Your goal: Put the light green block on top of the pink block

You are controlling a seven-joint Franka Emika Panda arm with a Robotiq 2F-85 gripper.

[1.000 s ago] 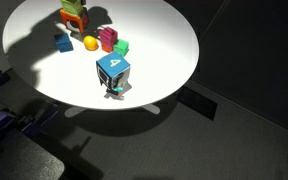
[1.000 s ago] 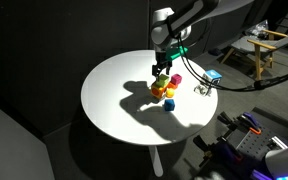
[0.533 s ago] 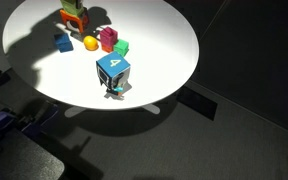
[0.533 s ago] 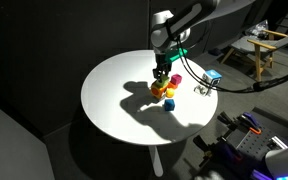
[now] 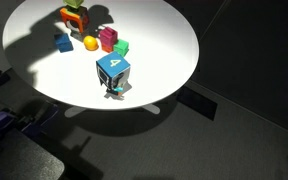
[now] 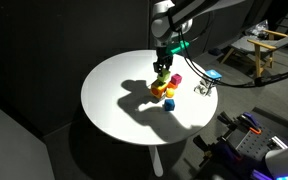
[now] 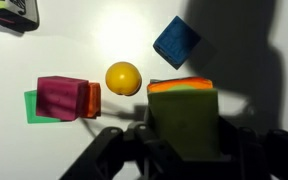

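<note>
My gripper (image 7: 184,140) is shut on the light green block (image 7: 184,118), with a dark finger pressed on each side. An orange-red block (image 7: 179,87) peeks out just beyond it; I cannot tell whether the two touch. The pink block (image 7: 59,96) lies to the left on top of another orange-red block, beside a smaller emerald-green block (image 7: 29,106). In one exterior view the gripper (image 6: 162,68) stands over the cluster, with the light green block (image 5: 74,11) on top and the pink block (image 5: 107,38) (image 6: 176,79) a short way off.
A yellow-orange ball (image 7: 123,77) lies between the held block and the pink block. A small blue block (image 7: 176,42) sits beyond it. A large blue numbered cube (image 5: 112,72) stands nearer the edge of the round white table (image 5: 164,50). The arm casts dark shadows on it.
The jaws have closed on the light green block. The arm's wrist sits slightly higher in an exterior view. The other blocks have not moved.
</note>
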